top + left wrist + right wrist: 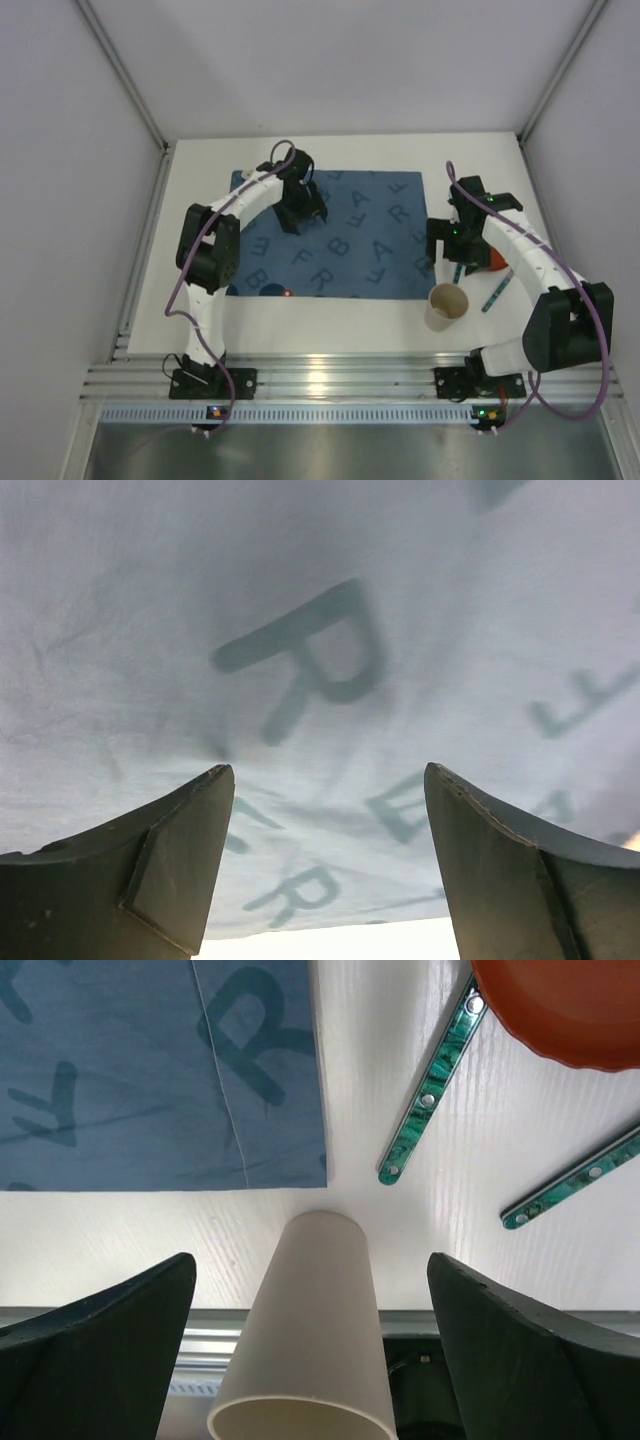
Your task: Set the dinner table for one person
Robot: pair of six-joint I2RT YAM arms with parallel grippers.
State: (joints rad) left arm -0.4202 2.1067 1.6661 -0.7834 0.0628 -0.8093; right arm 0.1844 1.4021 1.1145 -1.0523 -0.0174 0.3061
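**White links, black joints, purple cables**

The left arm (205, 300) and the right arm (520, 245) are each built of white links joined by bulky black housings. A purple cable (180, 282) is looped along each arm. Dark, wedge-shaped fingers (170, 870) are fitted at both wrists. Small green lights are seen on the right arm.

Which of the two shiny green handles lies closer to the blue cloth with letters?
The steeper green marbled handle, reaching up beside the orange dish. Its lower end nears the blue letter-printed cloth. The other green handle lies farther right.
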